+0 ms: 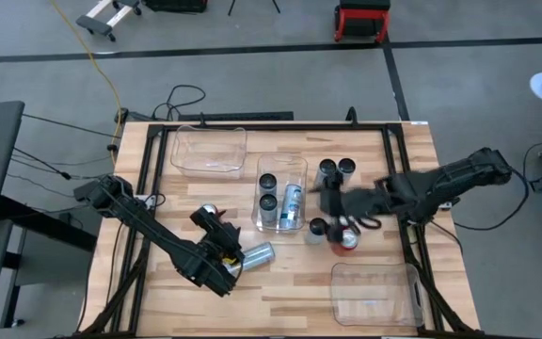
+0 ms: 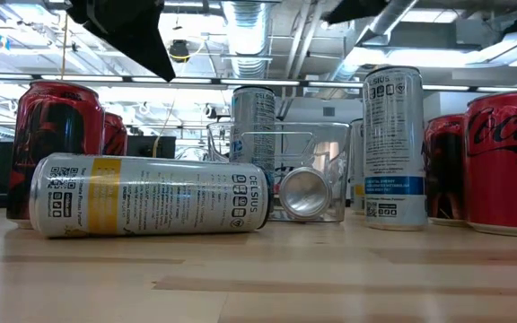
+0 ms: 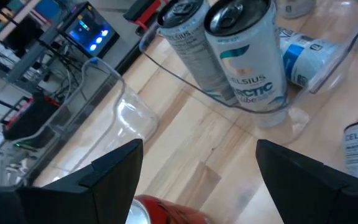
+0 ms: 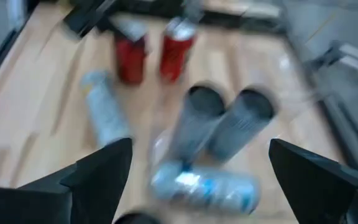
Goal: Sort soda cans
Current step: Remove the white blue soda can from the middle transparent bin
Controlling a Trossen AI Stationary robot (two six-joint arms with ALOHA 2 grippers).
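Note:
My left gripper (image 1: 216,226) (image 3: 197,149) is open near the table's left front. A red can (image 3: 160,209) (image 1: 211,211) stands upright below its fingers, which do not touch it. A silver can (image 1: 257,254) (image 2: 146,196) lies on its side close by. The middle clear bin (image 1: 301,162) holds two upright silver cans (image 3: 244,56) and one lying can (image 1: 293,202). My right gripper (image 1: 332,200) (image 4: 201,149) is open and blurred, hovering right of that bin over dark cans (image 1: 327,168) and above a red can (image 1: 346,238).
An empty clear bin (image 1: 210,151) sits at the far left and another (image 1: 374,292) at the near right. A dark can (image 1: 317,227) stands by the middle bin's near right corner. Bare wood lies along the near edge between the arms.

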